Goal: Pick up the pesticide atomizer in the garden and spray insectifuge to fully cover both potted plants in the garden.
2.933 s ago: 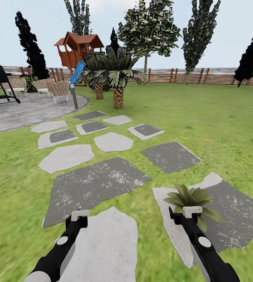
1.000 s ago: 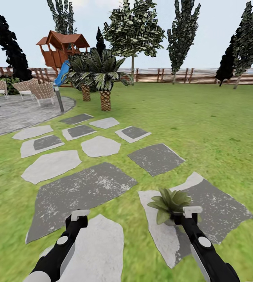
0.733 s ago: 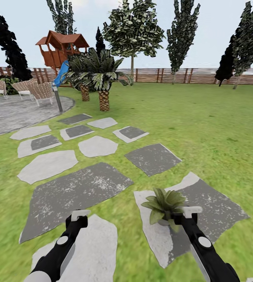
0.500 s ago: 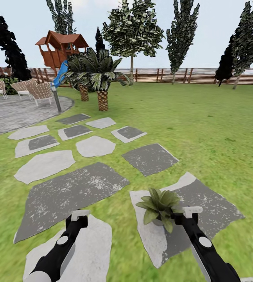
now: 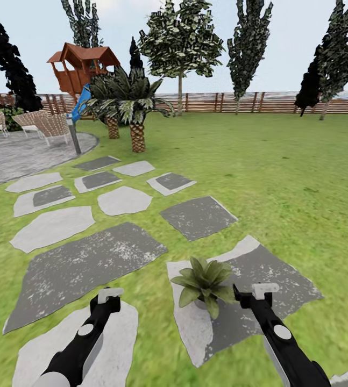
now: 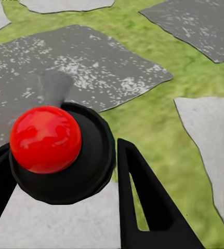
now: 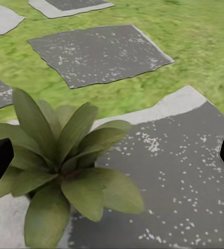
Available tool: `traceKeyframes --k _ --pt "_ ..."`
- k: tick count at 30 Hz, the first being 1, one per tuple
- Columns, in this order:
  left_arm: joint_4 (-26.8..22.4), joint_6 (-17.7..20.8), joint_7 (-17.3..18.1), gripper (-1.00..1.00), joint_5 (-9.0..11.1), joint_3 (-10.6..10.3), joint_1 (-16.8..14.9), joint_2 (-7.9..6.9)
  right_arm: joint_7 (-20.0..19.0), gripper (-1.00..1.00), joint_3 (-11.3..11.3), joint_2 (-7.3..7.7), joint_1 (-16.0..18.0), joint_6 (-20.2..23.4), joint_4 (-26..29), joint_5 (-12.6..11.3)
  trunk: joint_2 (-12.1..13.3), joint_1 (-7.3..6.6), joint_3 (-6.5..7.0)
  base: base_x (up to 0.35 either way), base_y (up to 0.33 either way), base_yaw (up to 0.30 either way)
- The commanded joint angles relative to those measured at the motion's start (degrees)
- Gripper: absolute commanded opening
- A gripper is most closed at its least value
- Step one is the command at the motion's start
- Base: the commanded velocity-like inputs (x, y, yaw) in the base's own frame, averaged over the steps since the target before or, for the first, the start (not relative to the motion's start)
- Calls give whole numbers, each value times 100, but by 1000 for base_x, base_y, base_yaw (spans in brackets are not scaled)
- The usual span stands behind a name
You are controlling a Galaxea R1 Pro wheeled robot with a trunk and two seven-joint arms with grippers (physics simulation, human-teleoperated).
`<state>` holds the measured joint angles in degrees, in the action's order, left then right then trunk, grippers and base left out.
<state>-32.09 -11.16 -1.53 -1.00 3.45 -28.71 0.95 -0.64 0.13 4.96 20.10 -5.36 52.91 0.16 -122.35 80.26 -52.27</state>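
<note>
Your left gripper (image 6: 65, 207) clasps the atomizer (image 6: 60, 150), a rigid, likely light bottle with a slick red knob (image 6: 45, 139); keep the grip on the black body below it. Your right gripper (image 5: 251, 293) hangs spread and empty, the potted plant (image 5: 201, 279) just beside it on a stepping stone (image 5: 270, 269), with open lawn (image 5: 281, 177) around.

Wooden playhouse (image 5: 83, 67), palms (image 5: 126, 102), wicker chairs (image 5: 47, 126) beyond
</note>
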Motion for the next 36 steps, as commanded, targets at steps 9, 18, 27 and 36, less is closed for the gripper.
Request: traceKeyframes --k 9,18,27,36 --pt "-90 15 729 -100 -187 34 4 -81 -7 100 -3 -2 2 -19 -9 1 -2 -1 -5 0 -130 -190" --pt "-293 453 3183 -100 -1967 66 -54 -558 -124 100 108 5 3 -5 3 291 -2 -1 -5 0 -4 -26" --pt "-445 1120 5167 -100 -3820 60 -151 -674 -2824 100 920 -45 33 332 512 1915 -2 -1 -5 0 0 0" --pt "-449 1641 5711 -100 -4511 -669 -174 -497 -3995 100 1202 -259 47 723 377 2714 -2 -1 -5 0 0 0"
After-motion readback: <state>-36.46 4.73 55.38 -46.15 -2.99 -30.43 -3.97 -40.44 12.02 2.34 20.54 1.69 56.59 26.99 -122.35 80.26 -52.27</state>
